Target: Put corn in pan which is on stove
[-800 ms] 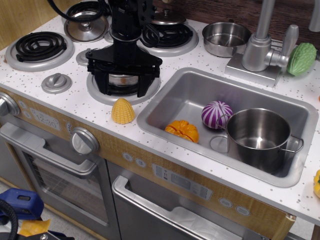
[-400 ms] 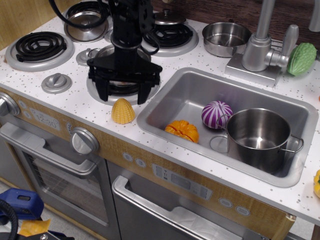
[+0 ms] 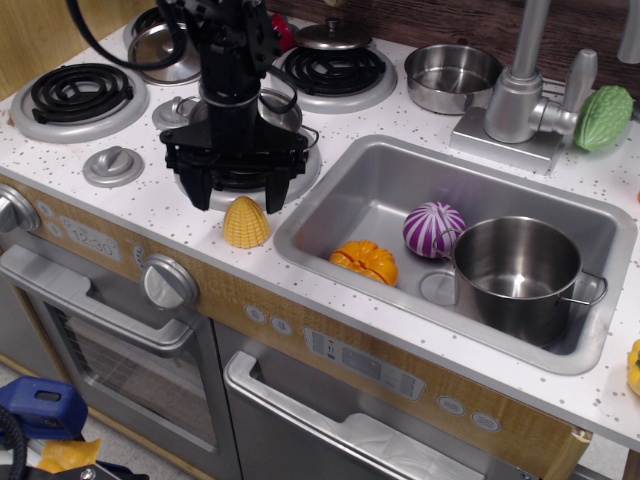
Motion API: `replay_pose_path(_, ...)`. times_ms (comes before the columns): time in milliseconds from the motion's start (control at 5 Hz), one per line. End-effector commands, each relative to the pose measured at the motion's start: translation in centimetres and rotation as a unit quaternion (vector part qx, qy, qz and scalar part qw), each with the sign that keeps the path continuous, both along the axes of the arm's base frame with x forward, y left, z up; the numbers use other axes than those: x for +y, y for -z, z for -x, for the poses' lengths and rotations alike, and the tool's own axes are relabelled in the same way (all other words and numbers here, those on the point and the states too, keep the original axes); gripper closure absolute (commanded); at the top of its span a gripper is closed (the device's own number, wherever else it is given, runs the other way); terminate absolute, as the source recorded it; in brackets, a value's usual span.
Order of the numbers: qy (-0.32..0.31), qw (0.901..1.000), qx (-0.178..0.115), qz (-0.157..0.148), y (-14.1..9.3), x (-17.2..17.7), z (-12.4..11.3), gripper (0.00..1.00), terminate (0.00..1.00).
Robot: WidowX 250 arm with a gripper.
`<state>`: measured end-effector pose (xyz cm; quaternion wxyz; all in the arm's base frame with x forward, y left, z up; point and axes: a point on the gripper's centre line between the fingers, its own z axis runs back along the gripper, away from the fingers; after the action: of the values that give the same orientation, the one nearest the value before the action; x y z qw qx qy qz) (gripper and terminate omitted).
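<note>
The yellow ribbed corn (image 3: pixel 245 222) stands on the white speckled top near the front edge of the stove (image 3: pixel 80 95), just left of the sink. My black gripper (image 3: pixel 236 190) hangs open just behind and above the corn, one fingertip on each side and apart from it, holding nothing. The pan (image 3: pixel 289 112), a small shiny steel pot with a wire loop handle, sits on the front right burner and is mostly hidden behind the gripper.
The sink (image 3: pixel 360 170) holds an orange lobed toy (image 3: pixel 365 261), a purple striped ball (image 3: pixel 433 228) and a tall steel pot (image 3: pixel 520 272). A steel bowl (image 3: pixel 452 75), faucet (image 3: pixel 525 95) and green toy (image 3: pixel 603 118) stand behind. A lid (image 3: pixel 335 37) lies on the back burner.
The gripper has moved left and toward the front edge, lowering from over the pan to just behind the corn. The pan's rim now shows behind it. The corn has not moved.
</note>
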<state>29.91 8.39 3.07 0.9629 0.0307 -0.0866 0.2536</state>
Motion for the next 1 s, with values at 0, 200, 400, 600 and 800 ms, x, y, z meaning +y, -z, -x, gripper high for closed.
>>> replay_pose_path(0,0.001,0.9998,-0.018,-0.007,-0.13,0.25,-0.14,0.0,0.0)
replay_pose_path(200,0.013,0.9996,-0.023,-0.002,0.26,0.22,-0.37,0.0,0.0)
replay_pose_path(400,0.017,0.9991,-0.032,0.02,0.46,0.6,-0.71,0.0,0.0)
replay_pose_path(600,0.016,0.9984,-0.042,0.034,0.63,0.69,-0.92,1.0,0.0)
replay_pose_path(800,0.015,0.9983,-0.046,0.032,0.53,0.66,-0.85,1.0,0.0)
